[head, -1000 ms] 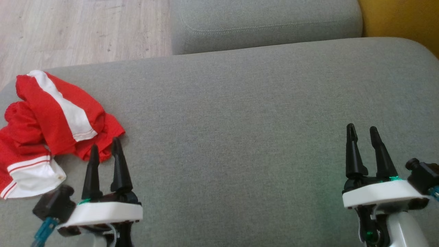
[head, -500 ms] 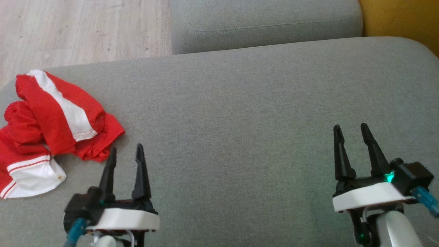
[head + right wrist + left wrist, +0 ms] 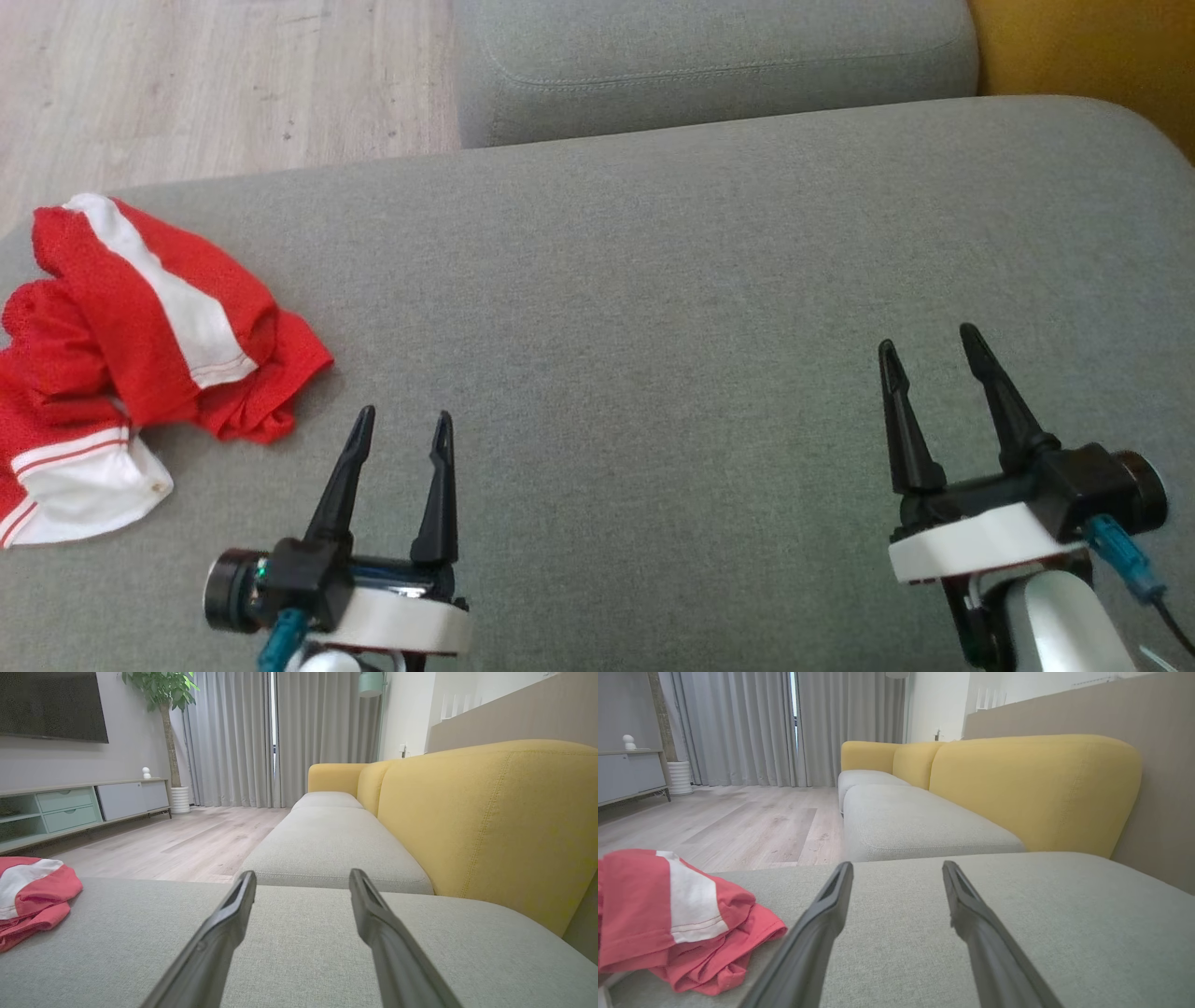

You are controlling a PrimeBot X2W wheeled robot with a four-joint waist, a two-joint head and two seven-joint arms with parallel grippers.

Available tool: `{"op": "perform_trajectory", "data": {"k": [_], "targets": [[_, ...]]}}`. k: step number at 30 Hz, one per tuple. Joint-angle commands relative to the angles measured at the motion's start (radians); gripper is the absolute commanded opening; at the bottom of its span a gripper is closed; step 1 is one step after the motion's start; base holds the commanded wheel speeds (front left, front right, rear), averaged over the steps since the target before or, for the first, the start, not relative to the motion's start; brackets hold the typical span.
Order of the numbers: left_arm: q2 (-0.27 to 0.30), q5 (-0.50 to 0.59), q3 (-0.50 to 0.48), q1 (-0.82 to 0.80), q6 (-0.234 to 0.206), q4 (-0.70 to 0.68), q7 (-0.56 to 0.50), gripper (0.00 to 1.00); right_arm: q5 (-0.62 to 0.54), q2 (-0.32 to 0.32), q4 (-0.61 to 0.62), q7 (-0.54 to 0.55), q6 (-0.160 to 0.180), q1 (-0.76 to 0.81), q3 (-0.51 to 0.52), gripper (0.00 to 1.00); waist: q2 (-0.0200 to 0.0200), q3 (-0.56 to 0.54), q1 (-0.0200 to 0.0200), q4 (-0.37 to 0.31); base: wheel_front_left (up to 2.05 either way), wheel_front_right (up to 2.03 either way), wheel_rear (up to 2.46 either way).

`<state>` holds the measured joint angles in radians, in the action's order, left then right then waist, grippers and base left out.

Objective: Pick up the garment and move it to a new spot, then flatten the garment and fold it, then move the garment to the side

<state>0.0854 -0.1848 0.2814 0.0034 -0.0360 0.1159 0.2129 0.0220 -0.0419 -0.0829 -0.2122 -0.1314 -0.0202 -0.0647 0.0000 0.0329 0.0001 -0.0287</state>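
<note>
Both tools hang idle over the grey fabric sofa cushion (image 3: 672, 261), with nothing in either. My left gripper (image 3: 405, 413) stands with its two dark fingers spread and bare. My right gripper (image 3: 926, 337) is the same, fingers apart, well off to the right. The crumpled red mesh garment (image 3: 140, 317), with a white stripe and a white banded hem, lies at the cushion's left edge, with the pale wooden floor (image 3: 215, 84) beyond it. It sits left of my left gripper and a little ahead of its tips, near but not touching. The left arm is plainly the nearer one; the right has a broad stretch of bare cushion between it and the cloth. The heap's long axis runs roughly away from me and back, along the cushion's left edge, about parallel to my fingers. The white hem band sits at the near end, the stripe slants from far-left to near-right, and a red flap pokes rightward toward my left fingers. Judgement: not yet picked up, unflattened — the coming reach should swing left and take that red flap first.
</note>
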Motion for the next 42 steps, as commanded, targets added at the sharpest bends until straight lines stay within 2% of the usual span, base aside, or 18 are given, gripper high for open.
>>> {"op": "perform_trajectory", "data": {"k": [1,6,10,15,20,31,42], "targets": [[0.003,0.003,-0.032,-0.047,-0.002,-0.044,0.014,1.00,-0.020,-0.008,0.042,-0.015,0.001,-0.040,-0.027,1.00,0.0000,0.000,-0.0001,0.000,0.00,0.00,0.00],[-0.024,-0.076,-0.099,-0.027,0.058,-0.062,0.029,1.00,0.017,-0.008,0.050,-0.030,0.001,-0.034,-0.034,1.00,0.0000,-0.002,-0.0001,0.002,0.00,0.00,0.00],[-0.033,-0.099,-0.146,-0.007,0.110,-0.051,0.041,1.00,0.079,-0.008,0.041,-0.042,0.001,-0.022,-0.043,1.00,0.0000,-0.007,-0.0001,0.003,0.00,0.00,0.00],[-0.035,-0.150,-0.151,0.010,0.128,-0.012,0.049,1.00,0.173,-0.008,-0.009,-0.050,0.001,-0.007,-0.061,1.00,0.0000,-0.014,-0.0001,0.001,0.00,0.00,0.00],[-0.035,-0.166,-0.132,0.004,0.135,0.043,0.049,1.00,0.220,-0.008,-0.059,-0.050,0.001,-0.009,-0.087,1.00,0.0000,-0.017,-0.0001,0.002,0.00,0.00,0.00],[-0.035,-0.172,-0.137,-0.008,0.127,0.033,0.049,1.00,0.242,-0.008,-0.071,-0.050,0.001,-0.026,-0.099,1.00,0.0000,-0.012,-0.0001,0.006,0.00,0.00,0.00],[-0.035,-0.155,-0.163,0.003,0.096,0.029,0.049,1.00,0.236,-0.008,-0.080,-0.050,0.001,-0.015,-0.170,1.00,0.0000,-0.037,-0.0001,0.091,0.00,0.00,0.00]]}}
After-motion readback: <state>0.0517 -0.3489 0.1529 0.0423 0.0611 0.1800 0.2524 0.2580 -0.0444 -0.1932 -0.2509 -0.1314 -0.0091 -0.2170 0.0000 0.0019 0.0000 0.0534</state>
